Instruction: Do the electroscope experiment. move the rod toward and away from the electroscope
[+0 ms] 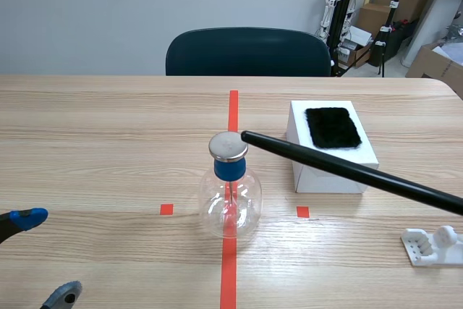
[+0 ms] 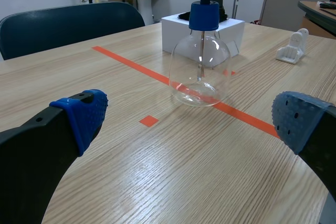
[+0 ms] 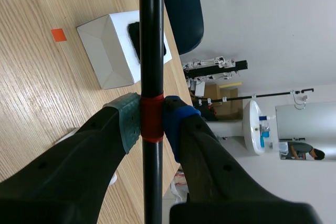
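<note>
The left claw (image 1: pixel 42 257) sits wide open and empty at the surface's (image 1: pixel 108 150) near-left edge, with bare wood between it and the one electroscope (image 1: pixel 230 197) on the centre tape line. The right claw (image 3: pixel 152 121) is clamped on the one black rod (image 1: pixel 347 170). The rod's tip lies just beside the electroscope's metal disc (image 1: pixel 228 146); whether they touch is unclear. Inside the glass flask a thin stem (image 2: pixel 201 51) hangs under a blue stopper (image 1: pixel 230 169). One white box (image 1: pixel 329 171) carries one black fur pad (image 1: pixel 332 127). One white stand (image 1: pixel 432 245) lies near the right edge.

Thick black jaws on both arms. Left pads (image 2: pixel 86 111) dotted blue; right jaws carry one grey-green pad (image 3: pixel 128 121) and one blue pad (image 3: pixel 176 124).
</note>
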